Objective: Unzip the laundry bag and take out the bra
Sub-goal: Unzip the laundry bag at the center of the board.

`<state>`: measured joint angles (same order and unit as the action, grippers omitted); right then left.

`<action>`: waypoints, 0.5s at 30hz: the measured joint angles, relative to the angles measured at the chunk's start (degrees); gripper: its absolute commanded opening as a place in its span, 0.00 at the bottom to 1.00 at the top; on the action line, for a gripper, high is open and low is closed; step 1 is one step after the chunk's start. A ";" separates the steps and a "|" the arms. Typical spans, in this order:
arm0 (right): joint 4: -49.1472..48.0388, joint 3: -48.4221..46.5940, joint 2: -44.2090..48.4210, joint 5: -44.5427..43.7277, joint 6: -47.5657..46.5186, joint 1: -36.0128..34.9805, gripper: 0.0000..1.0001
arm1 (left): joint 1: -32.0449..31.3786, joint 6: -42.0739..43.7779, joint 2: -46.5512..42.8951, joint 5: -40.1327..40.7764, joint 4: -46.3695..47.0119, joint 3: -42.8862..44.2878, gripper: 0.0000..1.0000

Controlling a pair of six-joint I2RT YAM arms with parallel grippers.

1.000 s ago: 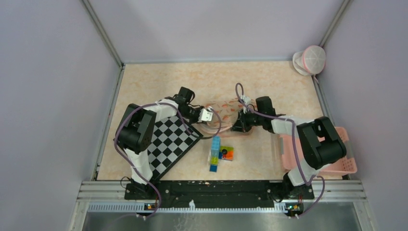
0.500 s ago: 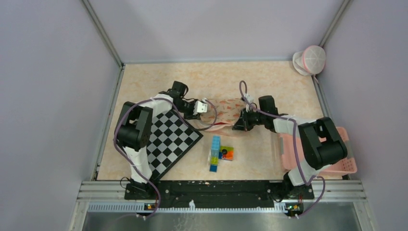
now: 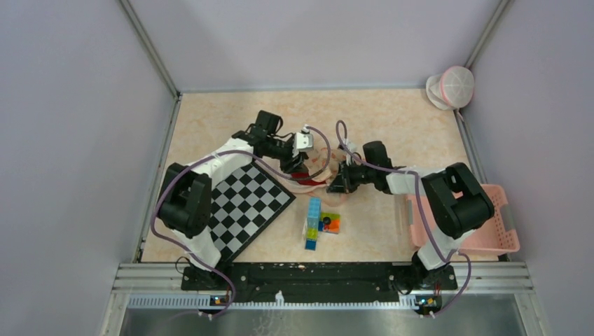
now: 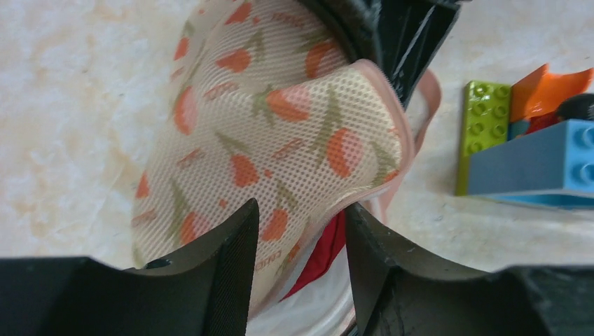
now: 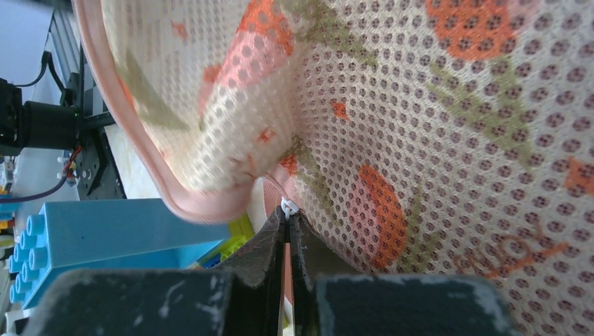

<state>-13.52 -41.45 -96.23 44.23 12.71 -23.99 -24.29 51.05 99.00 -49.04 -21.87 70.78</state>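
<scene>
Tabletop (image 3: 392, 119) beige, marbled; lilac walls (image 3: 315, 42) on three sides. Checkerboard mat (image 3: 249, 206) at left, pink basket (image 3: 490, 234) at right, toy bricks (image 3: 319, 222) just beside the laundry bag (image 4: 280, 140) on its near side. Bag lay bunched mid-table between both grippers, red fabric (image 4: 323, 252) showing at its edge. Right gripper (image 5: 287, 217) pinched tight on a small white tab (image 5: 286, 205) at the trim. Left gripper (image 4: 298, 213) stood parted astride the mesh; a second earlier it was closed
</scene>
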 measured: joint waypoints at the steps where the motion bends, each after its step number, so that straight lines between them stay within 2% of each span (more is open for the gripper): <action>1: -0.09 -0.11 -0.31 0.00 0.02 -0.17 0.00 | -0.68 -1.36 0.28 0.02 0.13 0.00 0.55; 5: 0.04 -0.35 -0.74 -0.04 -0.11 -0.28 0.00 | -2.40 -6.69 0.50 -1.66 0.66 -0.48 0.60; 8: 0.22 -0.35 -0.74 -0.04 -0.31 -0.31 0.00 | -0.46 -8.83 -1.88 -3.69 1.14 -3.43 0.62; 11: 0.31 -0.35 -0.74 -0.04 -0.63 -0.31 0.00 | 5.42 -10.40 -6.34 -4.09 0.98 -7.43 0.64; 15: -0.02 -0.35 -0.79 -0.02 -0.59 -0.31 0.00 | 14.43 -10.32 -8.55 -2.73 1.70 -8.28 0.63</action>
<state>-13.54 -41.80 -97.01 44.21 12.12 -24.29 -9.87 40.73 90.45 -51.77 -20.16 62.50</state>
